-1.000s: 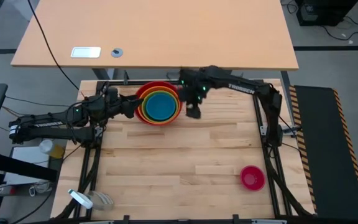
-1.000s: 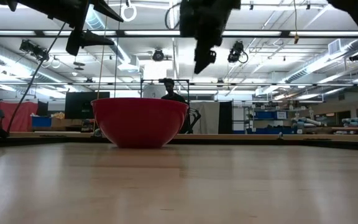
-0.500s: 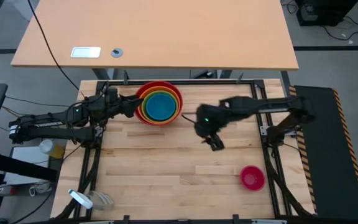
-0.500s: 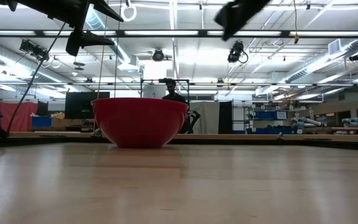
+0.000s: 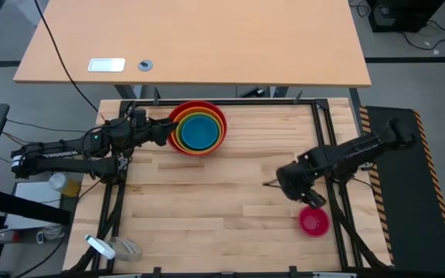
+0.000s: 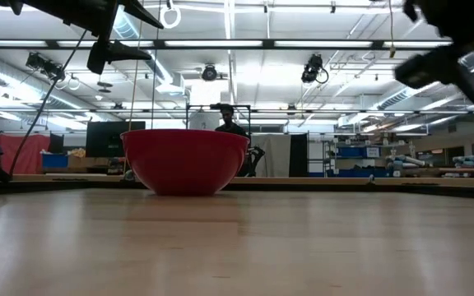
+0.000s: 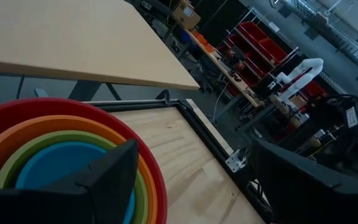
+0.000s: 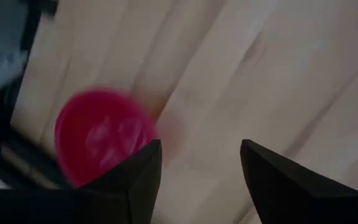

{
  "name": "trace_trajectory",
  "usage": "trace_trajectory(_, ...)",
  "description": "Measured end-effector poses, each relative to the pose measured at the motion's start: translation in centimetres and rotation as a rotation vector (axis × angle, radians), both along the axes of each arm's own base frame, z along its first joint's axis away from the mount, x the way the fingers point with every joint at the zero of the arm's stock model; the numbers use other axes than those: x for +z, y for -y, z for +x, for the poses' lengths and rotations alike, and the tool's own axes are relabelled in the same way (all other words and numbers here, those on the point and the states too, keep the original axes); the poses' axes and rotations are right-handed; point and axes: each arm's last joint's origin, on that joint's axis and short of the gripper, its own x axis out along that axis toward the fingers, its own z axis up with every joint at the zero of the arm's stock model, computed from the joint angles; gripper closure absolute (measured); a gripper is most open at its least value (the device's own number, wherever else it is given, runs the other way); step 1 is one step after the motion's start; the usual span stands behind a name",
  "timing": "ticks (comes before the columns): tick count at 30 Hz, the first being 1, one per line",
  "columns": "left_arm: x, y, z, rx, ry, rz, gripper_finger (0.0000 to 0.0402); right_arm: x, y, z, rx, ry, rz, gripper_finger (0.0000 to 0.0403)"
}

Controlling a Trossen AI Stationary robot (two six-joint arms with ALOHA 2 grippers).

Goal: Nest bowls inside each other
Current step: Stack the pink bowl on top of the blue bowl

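Four bowls stand nested at the table's far edge: red bowl (image 5: pixel 178 114) outermost, then orange (image 5: pixel 185 119), lime green (image 5: pixel 184 133) and blue (image 5: pixel 200 133); the low view shows only the red bowl (image 6: pixel 185 160), resting on its base. The small magenta-pink bowl (image 5: pixel 314 222) sits alone near the right edge, blurred in the right wrist view (image 8: pixel 101 138). My left gripper (image 5: pixel 166 131) hangs open above the stack's left rim, high over it in the low view (image 6: pixel 109 51). My right gripper (image 5: pixel 310 200) is open, tipped down, just beyond the pink bowl's far side (image 8: pixel 201 180).
A black metal frame (image 5: pixel 324 131) borders the wooden table. Beyond the far edge stands a tan desk (image 5: pixel 191 38) with a white device (image 5: pixel 107 65). A bottle (image 5: pixel 56 182) lies off the left side. Bare wood (image 5: pixel 207 193) spreads across the table's middle and near left.
My right gripper has swung from beside the bowl stack at the far edge toward the table's near right, sinking and tipping downward, and now stands by the pink bowl. The bowls have stayed where they were.
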Motion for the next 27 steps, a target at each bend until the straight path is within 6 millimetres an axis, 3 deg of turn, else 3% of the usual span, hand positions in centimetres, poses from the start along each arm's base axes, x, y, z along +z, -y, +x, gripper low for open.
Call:
trace_trajectory(9,0.0,0.0,0.0,0.001,0.003,-0.004,0.0088,-3.3,-1.4,-2.4,-0.006,-0.155,-0.051,0.0205)
trace_trajectory(27,0.0,0.0,0.0,0.004,0.015,-0.023,0.0088,-6.9,-3.1,-4.1,-0.125,-0.233,-0.017,0.0213)
